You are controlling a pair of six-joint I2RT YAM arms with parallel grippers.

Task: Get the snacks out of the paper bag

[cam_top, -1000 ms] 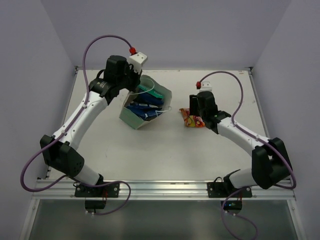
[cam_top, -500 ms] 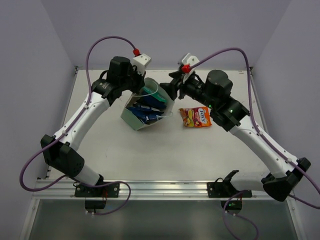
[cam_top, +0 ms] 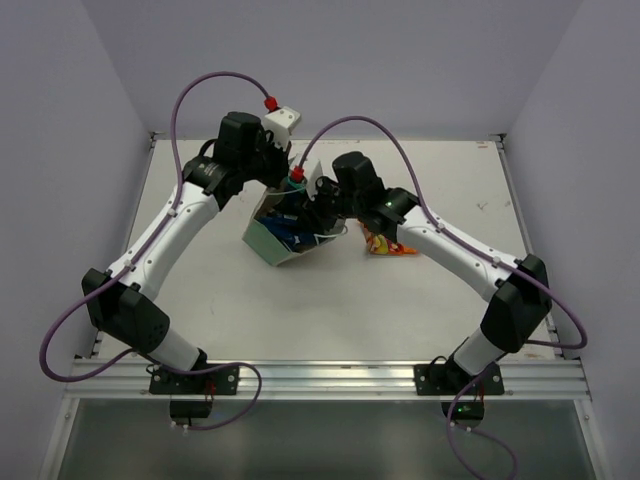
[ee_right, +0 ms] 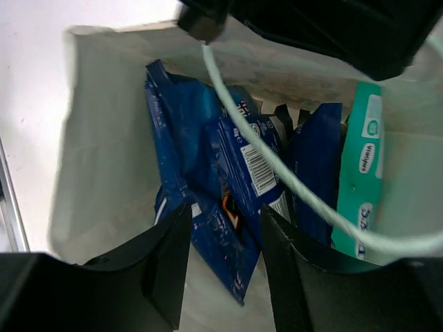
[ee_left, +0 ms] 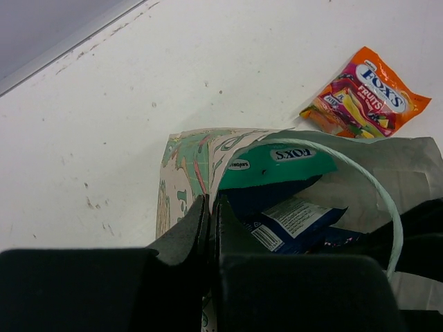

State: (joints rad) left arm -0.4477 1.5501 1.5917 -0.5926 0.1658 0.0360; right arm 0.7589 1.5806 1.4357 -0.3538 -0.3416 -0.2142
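Around the scene, plain pale-lilac walls (cam_top: 350, 60) on three sides. Below them, a white table (cam_top: 400, 300), matt, lightly scuffed and speckled, with a metal rail (cam_top: 330, 375) along the near edge.

Toward the table's far middle, the paper bag (cam_top: 262, 240): mint green outside, cream inside, tilted with its mouth open and upward, far bigger than anything in it. Probably light, thin and quick to crumple. Pinched at the rim by the left gripper (ee_left: 210, 207), jaws closed tight on the paper wall.

Inside the bag, several blue packets (ee_right: 208, 173) and one teal packet (ee_right: 363, 173), standing on end and crowded together. Glossy foil, so likely slippery, light and crinkly, soft in the middle; best taken by a flat sealed edge rather than the puffed belly.

Down in the bag's mouth, the right gripper (ee_right: 225, 256), jaws apart on either side of a blue packet's lower end, not clamped on it.

Across the packets, the bag's thin mint cord handle (ee_right: 277, 180), easy to snag.

Out on the table near the bag, one orange packet (ee_left: 367, 93), lying flat.
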